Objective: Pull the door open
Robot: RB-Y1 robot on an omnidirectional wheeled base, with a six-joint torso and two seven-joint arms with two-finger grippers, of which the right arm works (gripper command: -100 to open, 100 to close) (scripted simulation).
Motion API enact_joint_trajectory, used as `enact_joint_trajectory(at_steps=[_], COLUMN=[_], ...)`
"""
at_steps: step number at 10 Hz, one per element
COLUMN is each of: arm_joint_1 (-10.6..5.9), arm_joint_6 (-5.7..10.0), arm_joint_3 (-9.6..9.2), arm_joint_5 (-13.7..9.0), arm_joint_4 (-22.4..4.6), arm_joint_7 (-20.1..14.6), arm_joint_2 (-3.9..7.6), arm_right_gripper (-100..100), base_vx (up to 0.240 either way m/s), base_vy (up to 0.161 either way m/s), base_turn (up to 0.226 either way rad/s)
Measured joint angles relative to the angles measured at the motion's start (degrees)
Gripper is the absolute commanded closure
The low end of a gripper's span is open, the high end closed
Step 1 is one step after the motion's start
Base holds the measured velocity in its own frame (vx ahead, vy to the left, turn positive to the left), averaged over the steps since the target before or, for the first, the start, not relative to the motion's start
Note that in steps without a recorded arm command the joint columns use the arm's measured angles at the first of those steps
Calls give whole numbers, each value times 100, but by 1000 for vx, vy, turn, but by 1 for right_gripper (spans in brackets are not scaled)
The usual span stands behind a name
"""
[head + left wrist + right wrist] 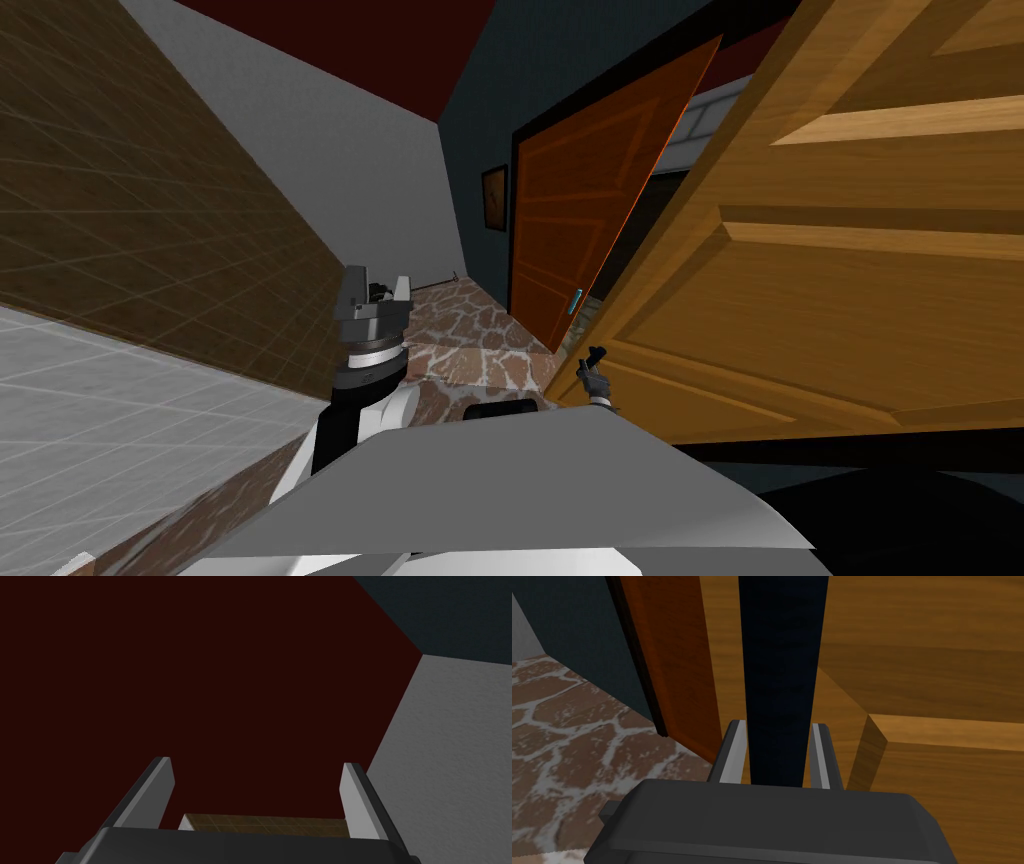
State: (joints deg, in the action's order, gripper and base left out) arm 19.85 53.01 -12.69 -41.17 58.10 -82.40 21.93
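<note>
Right wrist view, nearest first: your right gripper [778, 726] is clamping a dark upright bar handle [782, 651], both fingers [735, 751] pressing its sides w/ no gap showing. That bar is sitting on the tan panelled door [922, 651], close to its free edge, so you're gripping at a good lever point, presumably far from the hinge side.

Judging by looks, the door's a big stiff slab: prob. heavy-ish, slow to start, swinging on a fixed arc. You're better off letting the wrist follow that arc vs. dragging straight back. The bar looks smooth and rigid, so the fingers could be slipping along it if the pull isn't square. Nothing fragile abt it.

Head view: the tan door is looming large across your right side, and I'd say it's already standing partly swung toward you. Your left gripper [378, 295] is hanging raised at your left, well apart from the door, fingers spread wide, holding nothing.

Further off, past the tan door's edge, an orange-red door [580, 190] w/ a small teal handle [576, 300] is standing ajar over the stone-pattern floor [470, 330].

Hard to read: the bar's ends and mounts are running out of frame, no hinges are visible, a black area is cutting the tan door's lower edge, and whatever's behind it is hidden.
</note>
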Motion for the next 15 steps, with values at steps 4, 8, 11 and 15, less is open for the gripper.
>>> enact_joint_trajectory(at_steps=[4,8,11,15], arm_joint_1=[89,195,259,301], arm_joint_6=[82,242,282,485], arm_joint_3=[-175,-445,-570,-740], arm_joint_5=[100,254,319,433], arm_joint_4=[71,79,99,59], arm_joint_7=[-114,-301,-373,-571], arm_joint_2=[121,274,335,504], arm_right_gripper=[100,100,100,100], base_vx=[-194,-209,-147,-216], base_vy=[-3,-20,-10,-18], base_turn=[74,69,85,113])
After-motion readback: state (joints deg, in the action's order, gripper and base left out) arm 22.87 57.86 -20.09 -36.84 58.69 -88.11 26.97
